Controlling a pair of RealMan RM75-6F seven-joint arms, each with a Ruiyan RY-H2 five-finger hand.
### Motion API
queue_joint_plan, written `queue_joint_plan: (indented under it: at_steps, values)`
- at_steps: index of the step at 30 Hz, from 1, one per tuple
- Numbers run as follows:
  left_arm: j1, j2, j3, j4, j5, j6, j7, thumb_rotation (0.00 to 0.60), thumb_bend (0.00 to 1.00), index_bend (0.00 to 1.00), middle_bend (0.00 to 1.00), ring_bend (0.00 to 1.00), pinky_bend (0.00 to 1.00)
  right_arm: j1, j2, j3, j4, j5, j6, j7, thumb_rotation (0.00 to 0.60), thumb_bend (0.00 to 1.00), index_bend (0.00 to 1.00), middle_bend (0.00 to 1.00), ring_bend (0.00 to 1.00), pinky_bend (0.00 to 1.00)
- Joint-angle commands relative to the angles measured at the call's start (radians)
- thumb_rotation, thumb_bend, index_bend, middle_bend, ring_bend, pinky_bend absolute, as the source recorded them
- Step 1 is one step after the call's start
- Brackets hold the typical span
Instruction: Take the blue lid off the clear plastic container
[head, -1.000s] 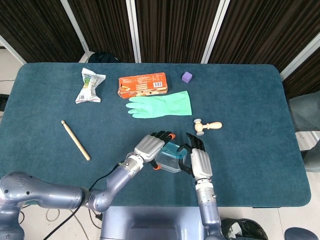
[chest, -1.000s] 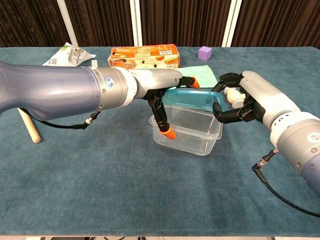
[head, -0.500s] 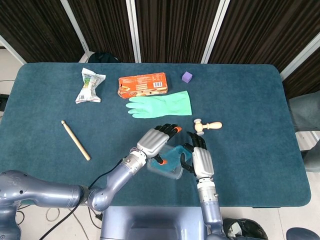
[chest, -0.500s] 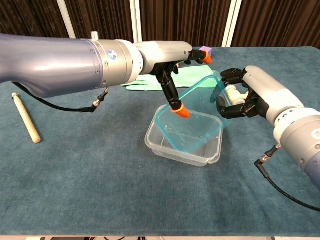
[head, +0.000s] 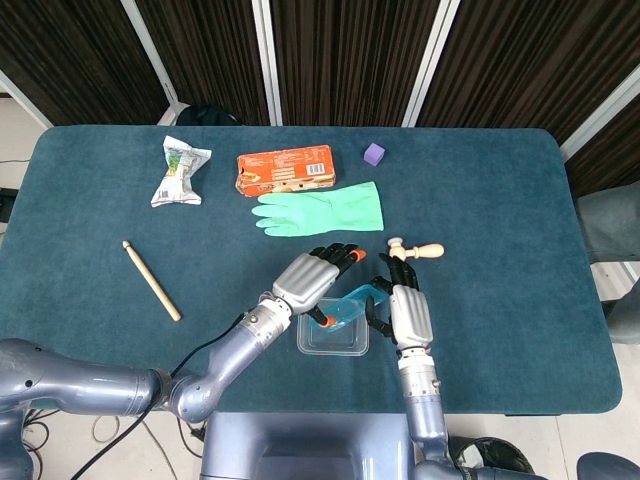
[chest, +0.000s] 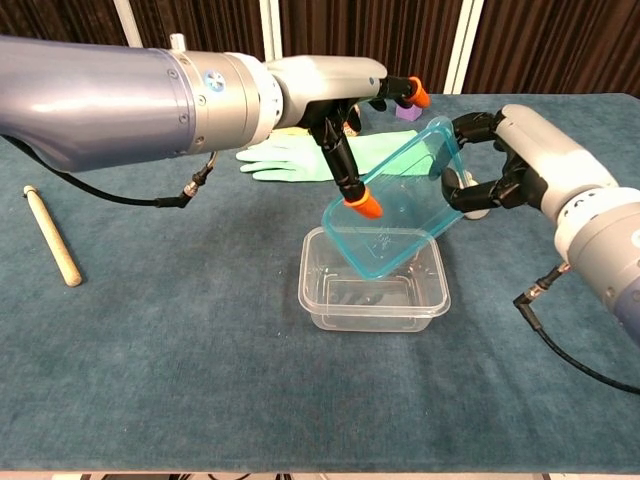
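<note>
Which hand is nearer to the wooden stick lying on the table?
Left. The left hand is over the container, on the side toward the stick. The right hand holds the lid from the far side, further from it.

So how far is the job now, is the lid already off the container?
Done: the blue lid is lifted clear of the clear plastic container, tilted above it. In hand: the right hand holds the lid, the left hand only touches it. Left: setting it down on the table.
</note>
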Motion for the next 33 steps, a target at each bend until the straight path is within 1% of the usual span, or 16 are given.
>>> queue_joint_plan:
  at_steps: [1, 5, 10, 16, 19, 22, 26, 30, 33]
  values:
    - [0.003, 0.008, -0.008, -0.005, 0.002, 0.005, -0.009, 0.6, 0.0, 0.0, 0.0, 0.0, 0.14, 0.009, 0.002, 0.022, 0.003, 0.004, -0.001, 0.002, 0.6, 0.64, 0.61, 0.13, 0.0, 0.0]
    - [0.009, 0.023, -0.023, -0.018, 0.011, 0.012, -0.031, 0.6, 0.0, 0.0, 0.0, 0.0, 0.14, 0.028, 0.011, 0.076, 0.008, 0.018, -0.002, 0.002, 0.6, 0.64, 0.61, 0.14, 0.0, 0.0]
    - [0.021, 0.042, -0.028, -0.035, 0.026, 0.015, -0.054, 0.6, 0.0, 0.0, 0.0, 0.0, 0.14, 0.043, 0.039, 0.139, 0.014, 0.04, -0.002, -0.001, 0.6, 0.64, 0.61, 0.14, 0.0, 0.0]
    - [0.047, 0.072, -0.024, -0.064, 0.058, 0.026, -0.085, 0.6, 0.0, 0.0, 0.0, 0.0, 0.14, 0.039, 0.098, 0.185, 0.057, 0.073, -0.014, 0.007, 0.6, 0.64, 0.61, 0.14, 0.0, 0.0]
    - [0.062, 0.091, -0.022, -0.078, 0.072, 0.03, -0.101, 0.6, 0.0, 0.0, 0.0, 0.0, 0.14, 0.03, 0.128, 0.196, 0.086, 0.091, -0.024, 0.022, 0.6, 0.64, 0.61, 0.14, 0.0, 0.0]
    - [0.077, 0.111, -0.021, -0.09, 0.081, 0.035, -0.117, 0.6, 0.0, 0.0, 0.0, 0.0, 0.14, 0.015, 0.157, 0.194, 0.114, 0.103, -0.036, 0.04, 0.6, 0.64, 0.61, 0.14, 0.0, 0.0]
    - [0.106, 0.147, -0.017, -0.117, 0.104, 0.047, -0.145, 0.6, 0.0, 0.0, 0.0, 0.0, 0.14, -0.018, 0.199, 0.168, 0.153, 0.114, -0.054, 0.071, 0.6, 0.64, 0.61, 0.14, 0.0, 0.0]
    - [0.142, 0.19, -0.009, -0.153, 0.131, 0.062, -0.176, 0.6, 0.0, 0.0, 0.0, 0.0, 0.14, -0.047, 0.232, 0.138, 0.176, 0.113, -0.067, 0.099, 0.6, 0.64, 0.54, 0.14, 0.0, 0.0]
    - [0.183, 0.234, 0.007, -0.183, 0.158, 0.076, -0.206, 0.6, 0.0, 0.0, 0.0, 0.0, 0.14, -0.071, 0.26, 0.099, 0.203, 0.093, -0.072, 0.113, 0.6, 0.64, 0.49, 0.13, 0.0, 0.0]
